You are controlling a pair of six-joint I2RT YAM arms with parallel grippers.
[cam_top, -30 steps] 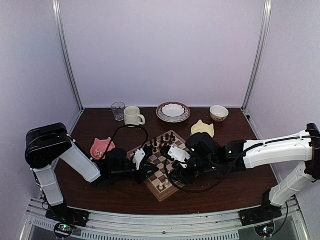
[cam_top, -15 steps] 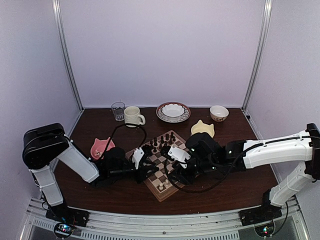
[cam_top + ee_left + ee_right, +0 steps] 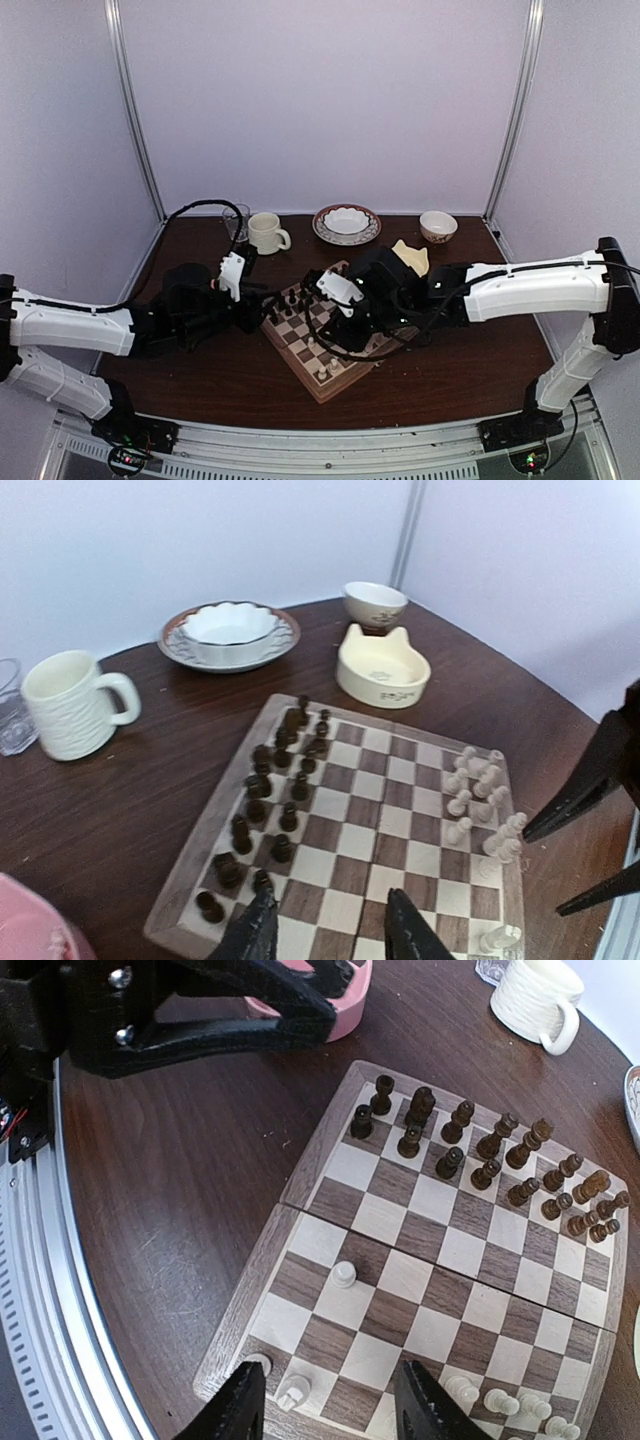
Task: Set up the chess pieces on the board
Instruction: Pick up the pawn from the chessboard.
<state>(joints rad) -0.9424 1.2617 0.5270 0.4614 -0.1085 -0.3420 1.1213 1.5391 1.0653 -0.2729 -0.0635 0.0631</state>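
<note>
Shows a square wooden chessboard with brown rim (image 3: pixel 316 1140) angled on the dark bench. Has small cream-white chess pieces (image 3: pixel 482 802) bunched along one board edge, with a lone cream pawn (image 3: pixel 344 1274) nearer the middle, apparently unplaced. Poises left gripper (image 3: pixel 329 900), parted and empty, by the board's dark brown pieces (image 3: pixel 299 786). Poises right gripper (image 3: pixel 328 1370), likewise open and empty, over the cream edge, probably lining up a pick.

Even diffuse light, faint shadows, mild blur
</note>
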